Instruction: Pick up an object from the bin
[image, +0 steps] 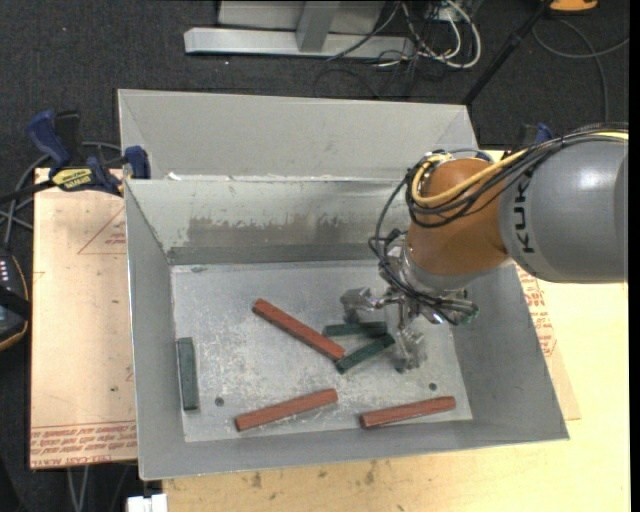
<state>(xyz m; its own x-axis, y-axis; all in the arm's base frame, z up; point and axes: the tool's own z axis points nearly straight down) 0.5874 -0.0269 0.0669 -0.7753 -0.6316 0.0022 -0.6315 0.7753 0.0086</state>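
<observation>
Gripper (408, 348) low in the grey metal bin (150, 300), right of centre.
I see it at a dark green flat bar's (362, 354) right end; whether apart or together, I cannot tell.

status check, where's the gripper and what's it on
Gripper down right of bin centre, at the right end of two dark green bars. Grasp not confirmed. Red-brown bar lies against their left ends.

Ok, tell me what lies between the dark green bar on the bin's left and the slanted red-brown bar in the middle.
Nothing: in the camera view, only bare bin floor separates the dark green bar from the slanted red-brown bar.
</observation>
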